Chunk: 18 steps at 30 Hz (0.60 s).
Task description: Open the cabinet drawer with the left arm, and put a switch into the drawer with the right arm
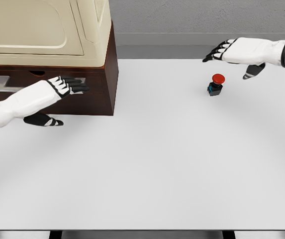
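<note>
We look down from the robot's head onto a wide white table (152, 169). Near its far right part stands the switch (216, 84) — a small dark body with a round red button on top, upright on the tabletop with open surface all round it.

Our right hand (234, 52) comes in from the upper right edge and hangs above the table, up and to the right of the switch. Its fingers are stretched out flat, pointing left, with dark tips; the thumb (253, 71) drops down and away on the near side. It holds nothing. The switch sits below the palm and slightly left of the thumb, clear of every finger, with bare table between them.

At the far left stands the cabinet (100, 92), dark brown wood, with a cream-coloured appliance (47, 32) on top. A drawer front with a silvery handle (3, 83) faces us, and the drawer looks closed.

Our left hand (57, 92) reaches in from the lower left, fingers extended and loosely spread in front of the drawer face, thumb hanging below, grasping nothing. We cannot tell whether the fingertips touch the wood. The handle lies to the left of the fingertips, partly behind the forearm.
</note>
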Motion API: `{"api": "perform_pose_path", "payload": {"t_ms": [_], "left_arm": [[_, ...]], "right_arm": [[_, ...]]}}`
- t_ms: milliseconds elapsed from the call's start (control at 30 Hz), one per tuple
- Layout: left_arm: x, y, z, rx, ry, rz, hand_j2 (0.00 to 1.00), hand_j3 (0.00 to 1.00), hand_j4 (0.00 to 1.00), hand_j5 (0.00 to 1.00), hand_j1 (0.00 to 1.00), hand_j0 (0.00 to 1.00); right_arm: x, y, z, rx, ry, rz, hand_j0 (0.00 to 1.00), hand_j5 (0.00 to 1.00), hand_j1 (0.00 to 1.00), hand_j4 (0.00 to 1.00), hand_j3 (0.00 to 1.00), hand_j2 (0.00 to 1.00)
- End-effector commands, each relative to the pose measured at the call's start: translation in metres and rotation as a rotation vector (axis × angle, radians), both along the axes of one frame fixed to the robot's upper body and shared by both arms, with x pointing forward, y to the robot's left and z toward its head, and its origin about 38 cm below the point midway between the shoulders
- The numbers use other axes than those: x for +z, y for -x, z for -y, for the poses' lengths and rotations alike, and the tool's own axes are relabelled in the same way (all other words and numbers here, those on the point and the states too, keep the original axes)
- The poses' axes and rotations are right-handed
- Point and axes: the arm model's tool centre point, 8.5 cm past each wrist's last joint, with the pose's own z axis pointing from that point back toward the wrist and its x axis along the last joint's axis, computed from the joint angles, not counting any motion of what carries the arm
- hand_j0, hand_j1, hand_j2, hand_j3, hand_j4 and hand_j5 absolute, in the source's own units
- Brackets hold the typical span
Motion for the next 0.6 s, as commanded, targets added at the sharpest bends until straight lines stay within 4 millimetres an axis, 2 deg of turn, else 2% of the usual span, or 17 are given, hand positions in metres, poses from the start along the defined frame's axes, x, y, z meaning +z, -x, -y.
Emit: {"api": "perform_pose_path", "payload": {"t_ms": [0, 100, 333, 567], "left_arm": [[-0.004, -0.002, -0.004, 0.015, 0.004, -0.016, 1.00, 1.00, 1.00, 1.00, 1.00, 1.00], [-0.007, -0.003, -0.007, 0.024, 0.006, -0.025, 1.00, 1.00, 1.00, 1.00, 1.00, 1.00], [-0.012, 0.003, -0.008, 0.021, -0.001, -0.040, 1.00, 1.00, 1.00, 1.00, 1.00, 1.00], [-0.001, 0.009, -0.002, -0.005, 0.008, -0.013, 1.00, 1.00, 1.00, 1.00, 1.00, 1.00]], "right_arm": [[-0.021, -0.003, -0.007, 0.000, 0.013, -0.051, 1.00, 1.00, 1.00, 1.00, 1.00, 1.00], [-0.031, -0.006, -0.001, -0.024, 0.022, -0.078, 1.00, 1.00, 1.00, 1.00, 1.00, 1.00], [-0.039, -0.009, 0.001, -0.039, 0.035, -0.096, 1.00, 1.00, 1.00, 1.00, 1.00, 1.00], [-0.044, -0.025, -0.013, -0.055, 0.046, -0.102, 1.00, 1.00, 1.00, 1.00, 1.00, 1.00]]}}
